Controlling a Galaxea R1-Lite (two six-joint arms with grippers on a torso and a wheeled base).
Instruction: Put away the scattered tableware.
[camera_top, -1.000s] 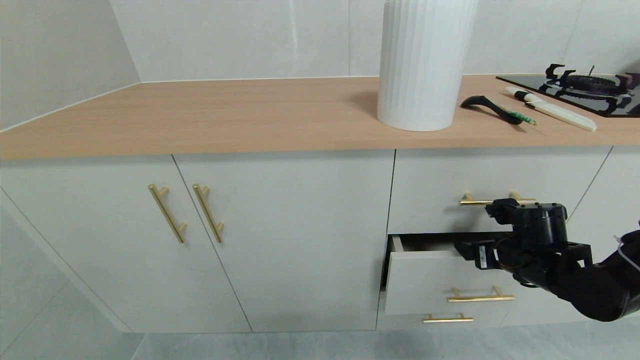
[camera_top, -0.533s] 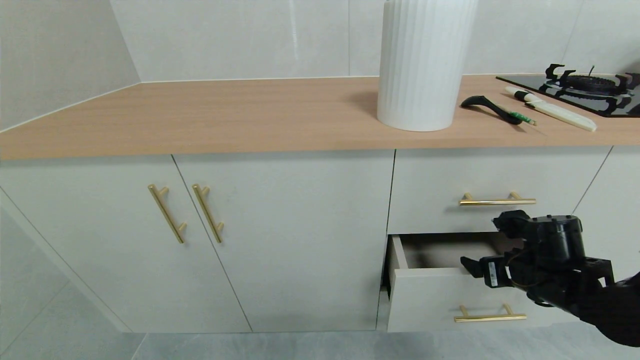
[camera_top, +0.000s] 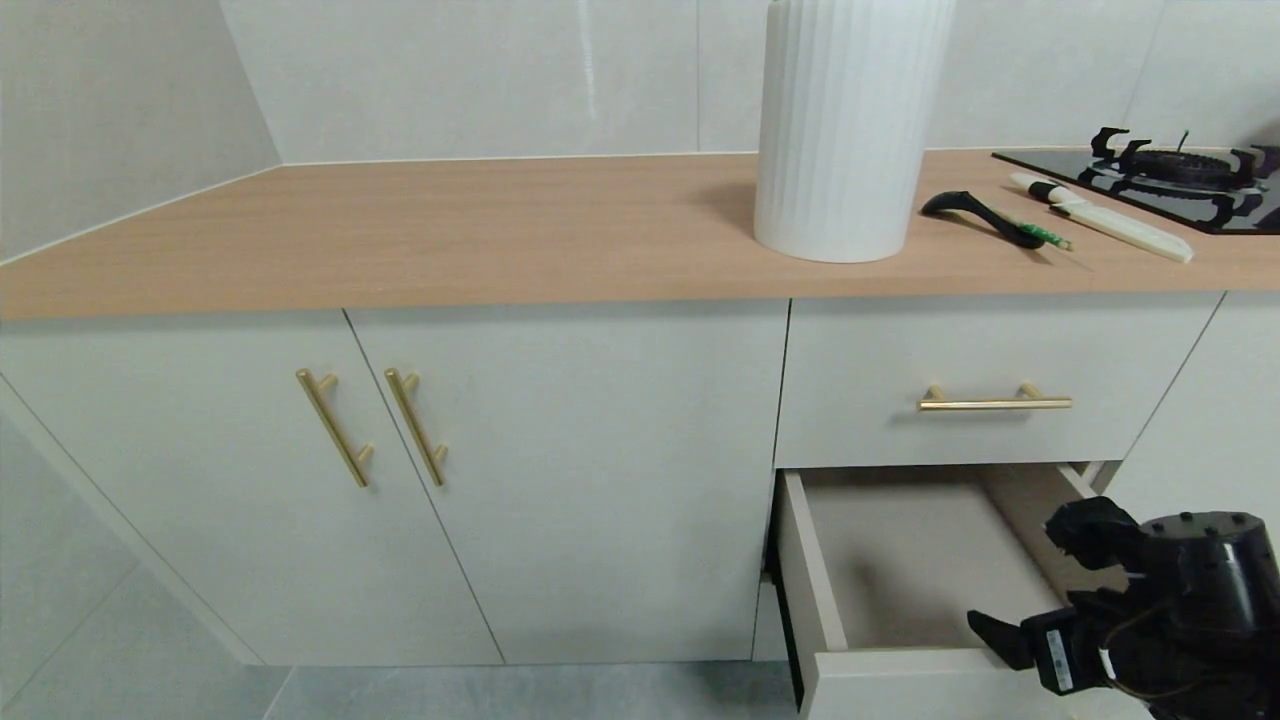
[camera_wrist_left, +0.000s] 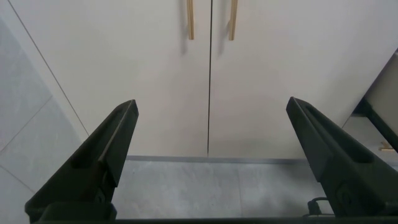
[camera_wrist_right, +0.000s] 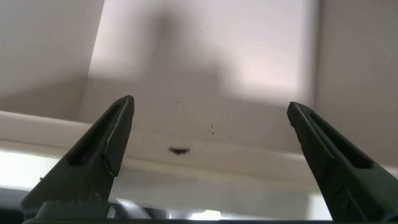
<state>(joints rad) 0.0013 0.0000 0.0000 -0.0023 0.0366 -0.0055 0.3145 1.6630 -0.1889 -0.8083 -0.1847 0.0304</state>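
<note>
Upper right, two utensils lie on the light wooden surface (camera_top: 450, 230): one black curved-handled scoop (camera_top: 975, 213) and one white knife with a black band (camera_top: 1110, 220). Both are just beside one tall white ribbed cylinder (camera_top: 845, 130). Lower right, one pale drawer (camera_top: 806, 585) stands open, the right tool (camera_top: 1025, 575) at its front edge, fingers spread. The left tool (camera_wrist_left: 211, 104), spread wide too, faces two gold-handled cupboard doors (camera_wrist_left: 124, 62) above the grey tiled floor (camera_wrist_left: 186, 186).

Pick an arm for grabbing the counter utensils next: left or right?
Probably right. The black utensil and white knife lie at the counter's right end, above the open drawer where the right gripper hangs, open. The left gripper faces the left cabinet doors.
</note>
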